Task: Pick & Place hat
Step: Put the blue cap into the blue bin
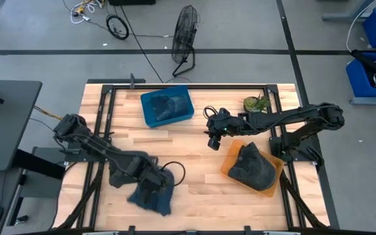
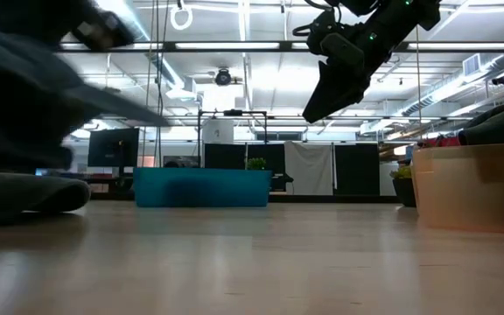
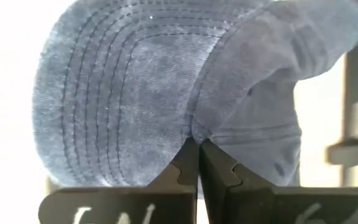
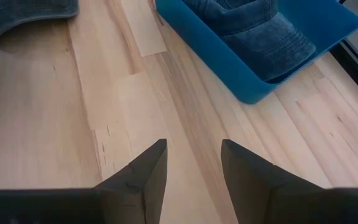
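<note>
Table (image 1: 194, 134): light wooden slat top in a black frame; carries two bins, a small plant and a loose cap.
Left arm (image 1: 96, 147): reaches from the table's left edge toward its front, raised well above the wood.
Right arm (image 1: 286, 119): extends from the right edge toward the middle of the table, raised well above the surface in the low view.
Orange bin (image 1: 230, 163): front right of the table; a dark cap (image 1: 252, 166) lies inside it and rises above the rim.
Blue bin (image 1: 150, 112): rear centre-left; a dark blue cap (image 1: 172, 104) lies inside it.
Hat (image 3: 166, 93): blue denim cap held in the air above the front left of the table, outside both bins; stitched brim spreads ahead of the fingers in the left wrist view.
Left gripper (image 3: 197, 146): fingers pressed together, pinching the hat's fabric where brim meets crown.
Right gripper (image 4: 191, 155): fingers apart, nothing between them; hangs over bare wood between the two bins.
Plant (image 1: 256, 102): small green plant, rear right, just beside the right arm.
</note>
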Available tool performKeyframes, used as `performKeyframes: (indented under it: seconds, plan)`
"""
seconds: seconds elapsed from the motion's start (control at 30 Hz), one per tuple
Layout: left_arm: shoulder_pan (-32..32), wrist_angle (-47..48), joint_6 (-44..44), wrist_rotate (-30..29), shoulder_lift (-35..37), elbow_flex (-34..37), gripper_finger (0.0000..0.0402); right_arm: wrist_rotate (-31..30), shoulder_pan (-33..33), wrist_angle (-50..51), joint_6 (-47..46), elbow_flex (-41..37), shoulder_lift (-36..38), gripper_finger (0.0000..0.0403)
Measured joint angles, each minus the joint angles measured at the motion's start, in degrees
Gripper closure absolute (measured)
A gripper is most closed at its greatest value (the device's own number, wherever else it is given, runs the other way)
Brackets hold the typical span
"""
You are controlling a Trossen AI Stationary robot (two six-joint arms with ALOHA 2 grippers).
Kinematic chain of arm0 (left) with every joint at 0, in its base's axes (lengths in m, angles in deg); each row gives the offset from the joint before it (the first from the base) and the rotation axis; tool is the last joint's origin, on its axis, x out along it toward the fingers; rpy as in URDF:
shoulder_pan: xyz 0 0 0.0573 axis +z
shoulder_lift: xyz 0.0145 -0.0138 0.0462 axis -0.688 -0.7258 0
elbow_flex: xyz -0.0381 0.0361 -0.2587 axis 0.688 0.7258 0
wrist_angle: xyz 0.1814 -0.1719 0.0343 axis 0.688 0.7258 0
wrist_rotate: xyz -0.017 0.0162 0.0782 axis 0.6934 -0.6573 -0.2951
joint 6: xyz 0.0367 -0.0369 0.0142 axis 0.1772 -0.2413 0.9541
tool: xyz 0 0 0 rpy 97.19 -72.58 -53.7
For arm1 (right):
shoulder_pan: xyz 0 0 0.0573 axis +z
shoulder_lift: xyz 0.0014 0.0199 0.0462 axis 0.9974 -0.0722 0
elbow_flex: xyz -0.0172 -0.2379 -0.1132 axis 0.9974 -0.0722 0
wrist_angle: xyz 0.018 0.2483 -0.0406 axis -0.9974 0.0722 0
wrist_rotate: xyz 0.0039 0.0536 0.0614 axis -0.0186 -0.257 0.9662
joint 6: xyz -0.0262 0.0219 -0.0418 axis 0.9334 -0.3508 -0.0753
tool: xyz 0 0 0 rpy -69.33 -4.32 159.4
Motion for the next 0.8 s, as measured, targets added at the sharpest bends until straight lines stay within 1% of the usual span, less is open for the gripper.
performKeyframes:
  seconds: [0.1,0.2,0.3,0.43,0.63,0.7,0.8]
  plan:
    - [1.79,8.13,9.63,-7.70,0.07,-6.89,0.0398,0.00,0.01,-0.15,0.00,0.00,0.00,0.0247]
    - [5.23,16.12,18.11,-15.04,0.07,-12.29,0.0398,0.00,0.02,-0.34,0.00,0.00,0.00,0.0247]
    - [10.76,18.76,29.00,-18.99,0.09,-15.47,0.0398,0.00,0.01,-0.61,0.00,0.00,0.00,0.0247]
    - [20.87,17.22,47.72,-19.91,0.09,-16.62,0.0398,0.00,0.02,-1.71,0.00,0.00,0.00,0.0247]
    - [36.86,10.16,79.29,-20.15,0.00,-16.01,0.0398,0.00,0.00,-2.71,0.00,0.00,0.00,0.0247]
    - [41.50,7.64,87.33,-20.10,0.00,-16.01,0.0398,0.00,0.02,-2.68,0.00,0.00,0.00,0.0247]
    - [47.72,5.89,94.16,-20.10,-0.10,-16.01,0.0394,0.00,0.02,-2.72,0.00,0.00,0.00,0.0247]
